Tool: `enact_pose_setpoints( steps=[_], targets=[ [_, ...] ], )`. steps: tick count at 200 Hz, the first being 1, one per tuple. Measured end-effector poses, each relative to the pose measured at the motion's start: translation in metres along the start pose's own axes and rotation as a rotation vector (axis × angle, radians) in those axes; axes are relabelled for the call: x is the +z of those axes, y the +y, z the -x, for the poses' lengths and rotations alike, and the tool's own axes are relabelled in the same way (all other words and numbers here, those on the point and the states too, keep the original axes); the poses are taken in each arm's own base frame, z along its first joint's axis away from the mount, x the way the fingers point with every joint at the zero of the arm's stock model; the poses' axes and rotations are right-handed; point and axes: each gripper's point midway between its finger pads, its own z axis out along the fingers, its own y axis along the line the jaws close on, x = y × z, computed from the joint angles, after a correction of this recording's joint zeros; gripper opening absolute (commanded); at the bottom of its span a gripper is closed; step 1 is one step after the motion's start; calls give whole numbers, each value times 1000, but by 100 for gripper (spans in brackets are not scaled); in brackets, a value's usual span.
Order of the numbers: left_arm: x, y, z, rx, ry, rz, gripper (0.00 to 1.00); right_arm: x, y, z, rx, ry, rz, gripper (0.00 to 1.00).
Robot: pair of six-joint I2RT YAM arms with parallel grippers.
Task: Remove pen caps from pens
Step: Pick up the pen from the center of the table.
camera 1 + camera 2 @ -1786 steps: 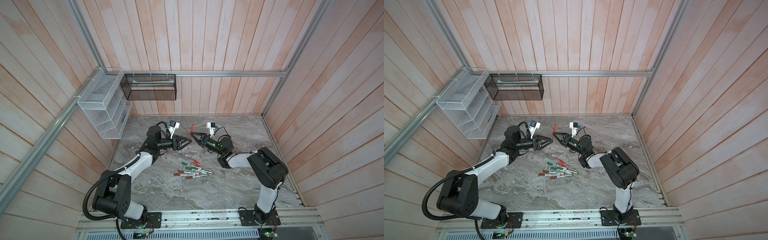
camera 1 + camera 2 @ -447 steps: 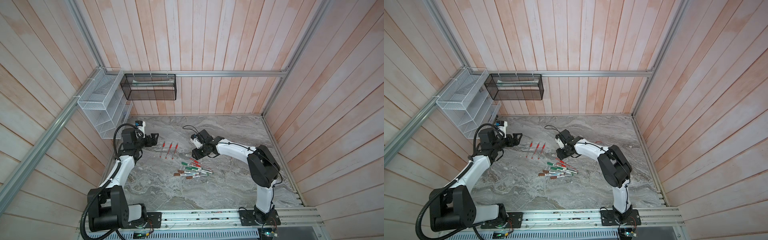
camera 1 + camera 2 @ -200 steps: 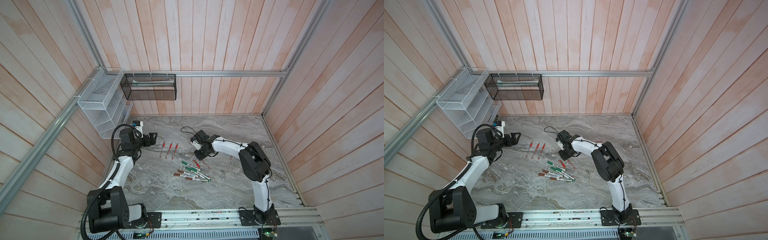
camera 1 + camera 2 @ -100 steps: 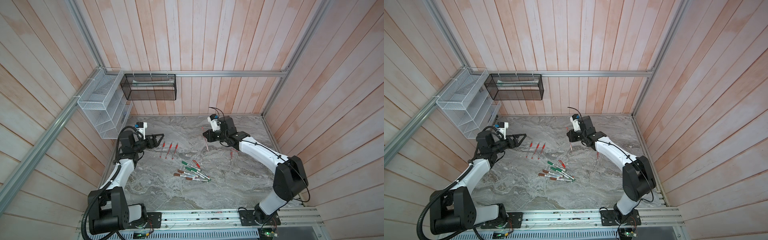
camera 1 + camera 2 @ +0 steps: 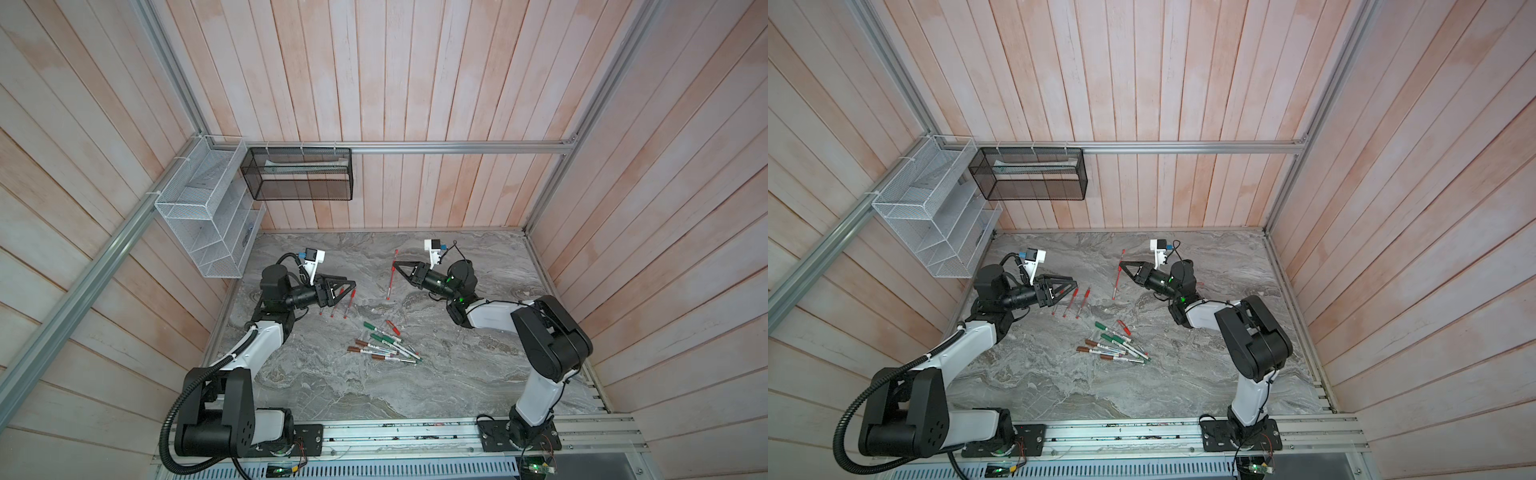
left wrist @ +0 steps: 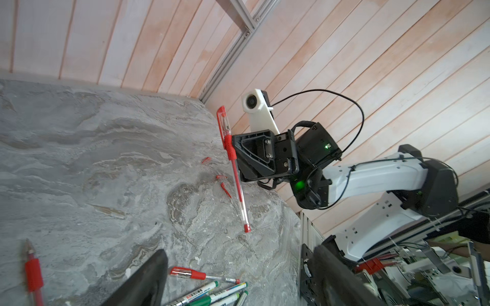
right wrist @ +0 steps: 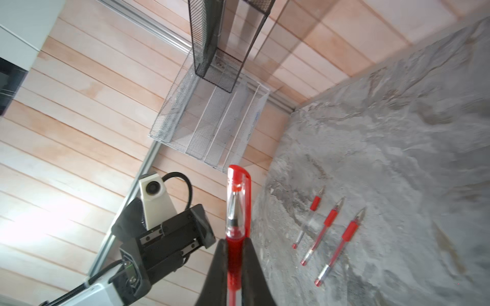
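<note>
Right end effector (image 5: 394, 263) raised pen (image 5: 390, 279); marker (image 6: 196, 292) print blurred.

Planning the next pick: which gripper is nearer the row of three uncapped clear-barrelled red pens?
Left. The left gripper hangs open above the row; the right gripper, shut on a capped red pen, is farther.

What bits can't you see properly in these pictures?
- Held red pen: in the right wrist view its lower end runs past the right gripper and off the edge.
- Green markers: cut off by the left wrist view's edge.
- Marker pile: too small in both top views to tell which are capped.
</note>
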Motion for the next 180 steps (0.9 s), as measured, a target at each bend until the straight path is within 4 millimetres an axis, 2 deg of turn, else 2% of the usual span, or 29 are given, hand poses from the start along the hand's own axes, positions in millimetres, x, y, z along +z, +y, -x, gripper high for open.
enact_pose_setpoints(
  steps=[36,73,93,133,168,180],
  targets=[
    [15,-1,-14,-12,41,-13,83,12,10,-24,80,46,107,0],
    [29,2,-28,-38,82,-17,78,18,38,-30,67,62,197,0],
    [38,-2,-35,-53,115,-29,74,22,45,-33,69,68,226,0],
    [45,-15,-31,-57,123,-82,66,24,48,-38,83,78,240,0],
    [45,-21,-25,-62,118,-102,50,24,48,-39,74,79,241,0],
    [46,-21,-24,-65,115,-103,48,25,48,-40,66,80,240,0]
  ],
)
